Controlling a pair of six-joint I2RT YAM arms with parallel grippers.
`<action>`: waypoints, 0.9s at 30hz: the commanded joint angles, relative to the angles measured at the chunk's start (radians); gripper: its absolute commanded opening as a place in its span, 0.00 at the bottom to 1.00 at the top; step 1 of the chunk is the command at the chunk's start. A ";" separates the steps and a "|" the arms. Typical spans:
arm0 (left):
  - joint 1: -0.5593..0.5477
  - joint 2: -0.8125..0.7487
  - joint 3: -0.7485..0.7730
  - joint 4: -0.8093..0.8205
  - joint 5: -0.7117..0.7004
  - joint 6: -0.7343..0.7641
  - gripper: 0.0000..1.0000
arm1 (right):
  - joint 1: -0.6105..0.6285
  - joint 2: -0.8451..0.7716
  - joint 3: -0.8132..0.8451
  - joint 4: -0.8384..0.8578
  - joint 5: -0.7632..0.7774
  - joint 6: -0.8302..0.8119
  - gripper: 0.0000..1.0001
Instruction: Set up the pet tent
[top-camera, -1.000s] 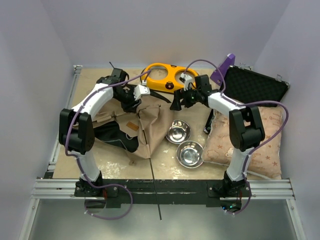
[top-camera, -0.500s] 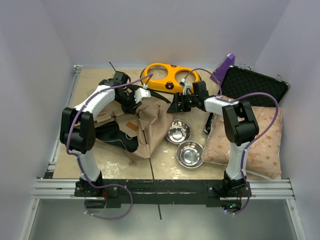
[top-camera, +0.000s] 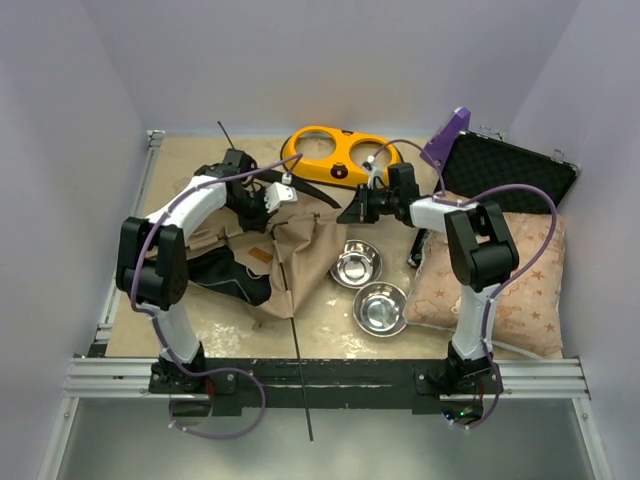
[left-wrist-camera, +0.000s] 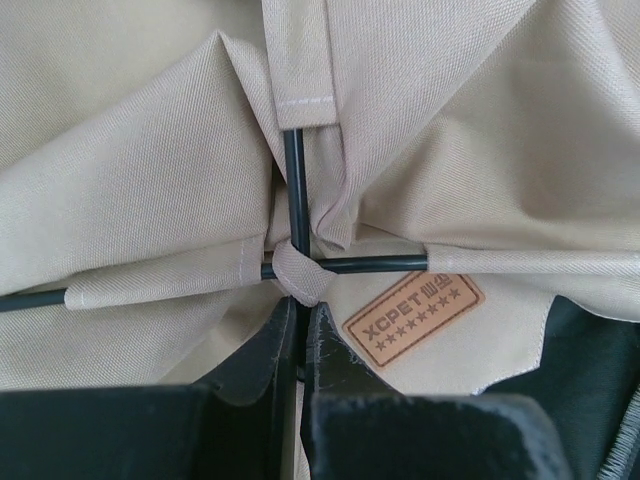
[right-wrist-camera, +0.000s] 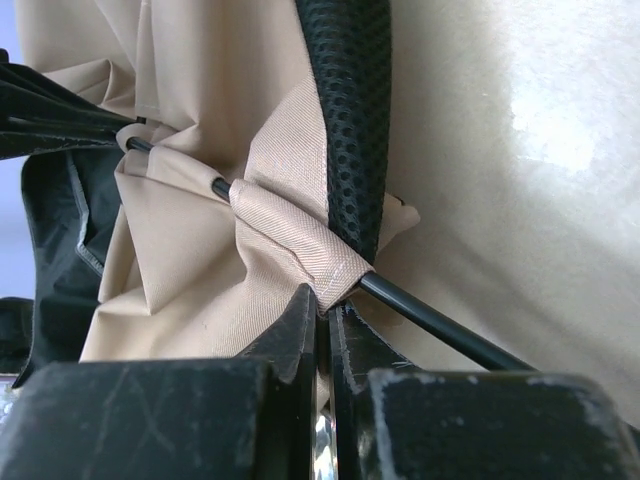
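**Loose pole (top-camera: 300, 340) tip swings left at near rail**

Mid-desk (top-camera: 330, 335) lies the crumpled pet tent (top-camera: 300, 250). The left hand (left-wrist-camera: 298, 305) is pinched narrow on its crossed poles beside the label (left-wrist-camera: 413, 318). The right hand (right-wrist-camera: 325, 300) clamps a pole sleeve.

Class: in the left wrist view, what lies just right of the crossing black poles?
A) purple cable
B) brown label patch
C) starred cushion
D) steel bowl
B: the brown label patch lies on the pet tent fabric beside the crossing of the black poles.
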 joint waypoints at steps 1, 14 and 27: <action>0.056 -0.073 -0.051 -0.042 -0.032 0.055 0.00 | -0.068 -0.108 -0.043 0.094 0.005 0.030 0.00; 0.167 -0.135 -0.024 -0.085 -0.024 0.087 0.00 | -0.125 -0.237 -0.054 0.231 -0.047 0.098 0.00; 0.171 -0.355 0.195 -0.021 0.126 -0.181 0.00 | -0.121 -0.496 0.205 0.545 -0.104 0.435 0.00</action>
